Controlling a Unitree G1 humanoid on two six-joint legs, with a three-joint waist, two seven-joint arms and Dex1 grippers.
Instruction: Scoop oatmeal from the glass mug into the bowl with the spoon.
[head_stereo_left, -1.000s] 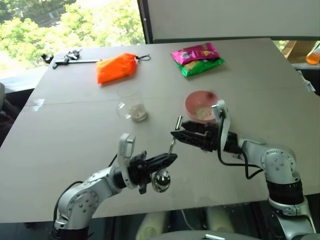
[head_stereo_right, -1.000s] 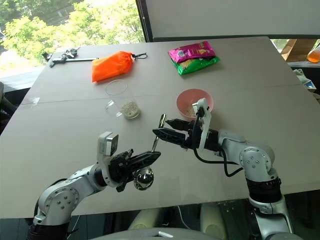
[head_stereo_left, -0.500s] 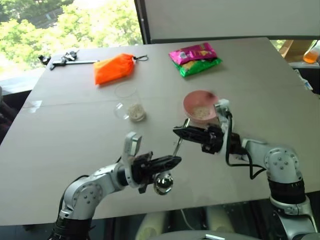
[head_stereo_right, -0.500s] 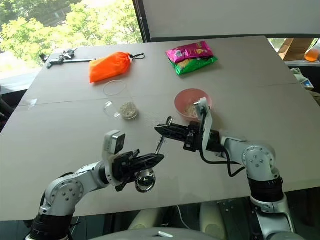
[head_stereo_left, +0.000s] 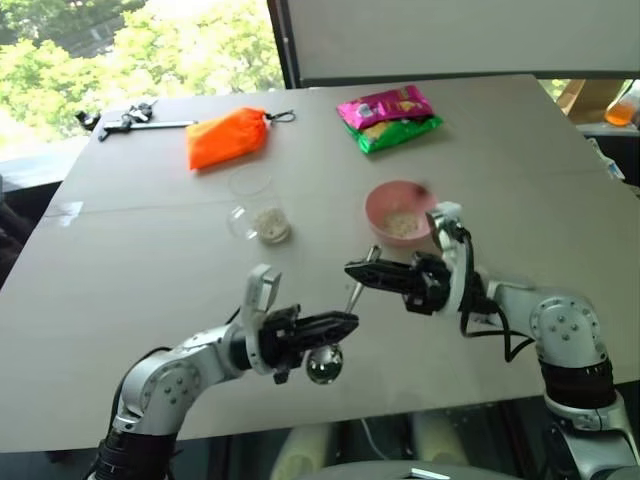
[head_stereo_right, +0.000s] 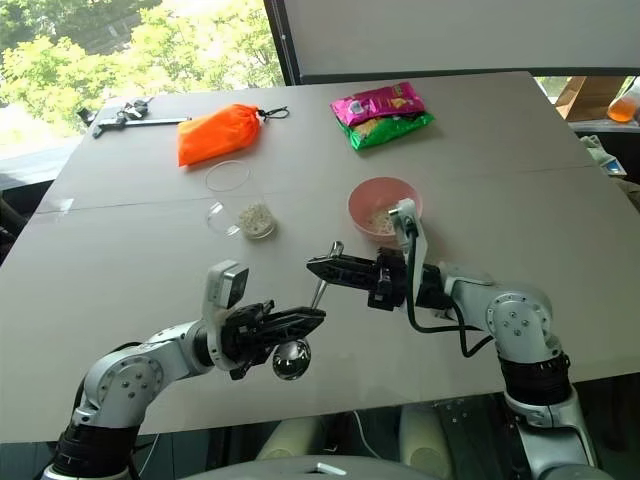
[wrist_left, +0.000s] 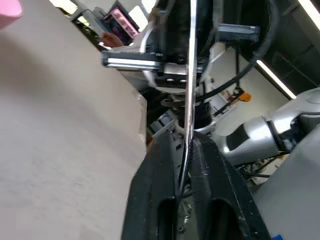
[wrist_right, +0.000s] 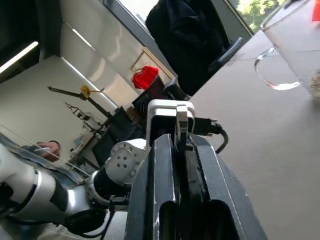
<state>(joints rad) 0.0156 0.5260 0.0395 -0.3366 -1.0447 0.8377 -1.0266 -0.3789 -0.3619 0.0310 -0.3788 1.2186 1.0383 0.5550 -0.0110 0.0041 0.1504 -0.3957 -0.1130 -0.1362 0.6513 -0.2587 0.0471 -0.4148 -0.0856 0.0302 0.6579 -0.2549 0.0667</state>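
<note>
The spoon (head_stereo_left: 348, 300) hangs in the air near the table's front, its round bowl (head_stereo_left: 324, 365) low and its handle slanting up. My right gripper (head_stereo_left: 352, 270) is shut on the handle's upper end, seen between its fingers in the right wrist view (wrist_right: 181, 125). My left gripper (head_stereo_left: 347, 320) sits lower on the handle, its fingers (wrist_left: 160, 165) slightly apart on either side of it. The glass mug (head_stereo_left: 258, 205) stands mid-table with oatmeal (head_stereo_left: 272, 225) at its bottom. The pink bowl (head_stereo_left: 376, 205) stands to its right, behind my right gripper, with some oatmeal (head_stereo_left: 402, 224) in it.
An orange pouch (head_stereo_left: 228, 137), a pink and green snack packet (head_stereo_left: 392, 115) and a black and silver tool (head_stereo_left: 135, 118) lie along the table's far side. Both grippers hover close to the front edge.
My right gripper has shut on the top of the spoon's handle. The left gripper's fingers have parted a little around the handle. The spoon has tilted a little further to the right.
</note>
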